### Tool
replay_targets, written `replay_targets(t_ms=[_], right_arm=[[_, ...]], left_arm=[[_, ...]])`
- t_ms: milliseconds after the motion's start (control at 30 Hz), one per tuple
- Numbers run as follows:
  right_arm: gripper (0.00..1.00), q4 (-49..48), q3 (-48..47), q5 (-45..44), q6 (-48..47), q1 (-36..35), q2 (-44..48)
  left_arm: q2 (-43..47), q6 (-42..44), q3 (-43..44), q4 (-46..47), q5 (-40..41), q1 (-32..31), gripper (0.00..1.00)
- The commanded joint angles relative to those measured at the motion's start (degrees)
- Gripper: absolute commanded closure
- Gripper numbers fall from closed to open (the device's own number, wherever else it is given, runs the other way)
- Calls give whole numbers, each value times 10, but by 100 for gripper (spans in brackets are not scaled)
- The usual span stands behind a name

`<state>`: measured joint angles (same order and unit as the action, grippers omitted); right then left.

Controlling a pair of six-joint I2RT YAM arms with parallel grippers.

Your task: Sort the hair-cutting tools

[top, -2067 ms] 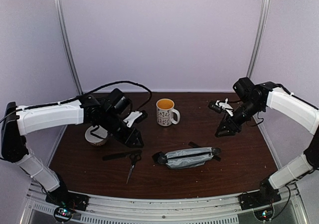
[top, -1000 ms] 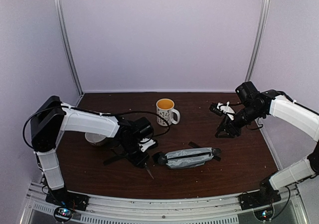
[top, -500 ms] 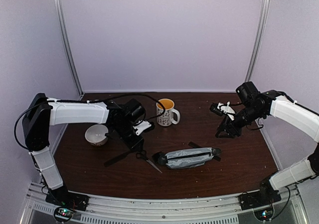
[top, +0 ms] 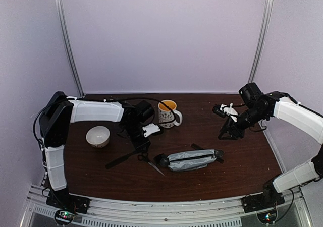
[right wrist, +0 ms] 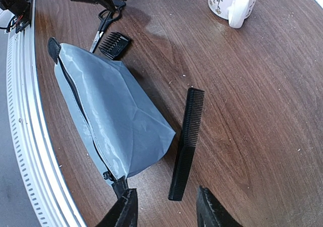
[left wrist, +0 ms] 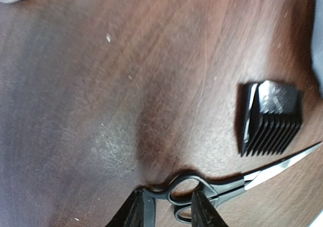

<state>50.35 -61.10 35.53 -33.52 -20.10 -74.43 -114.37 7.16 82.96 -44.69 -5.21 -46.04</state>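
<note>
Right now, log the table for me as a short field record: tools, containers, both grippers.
scissors: lying flat
small black block: beside the scissors' blades, not touching them
grey pouch: lying mid-table
comb: alongside the pouch
second comb: left of the scissors
mug: upright, behind the tools
bowl: far left
left gripper: open, empty, over the scissors' handles
right gripper: open, empty, above the comb
</note>
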Motion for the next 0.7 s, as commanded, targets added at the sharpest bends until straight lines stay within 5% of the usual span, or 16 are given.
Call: replay_targets(t_ms=[0,667], right_arm=[[60,-3,6,-7,-11,3,14],[60,1,5,-5,-16,3,4]], left_arm=[[-16,39,7,-11,10,4,64],[-28,70,-27,25,65,-28,71]])
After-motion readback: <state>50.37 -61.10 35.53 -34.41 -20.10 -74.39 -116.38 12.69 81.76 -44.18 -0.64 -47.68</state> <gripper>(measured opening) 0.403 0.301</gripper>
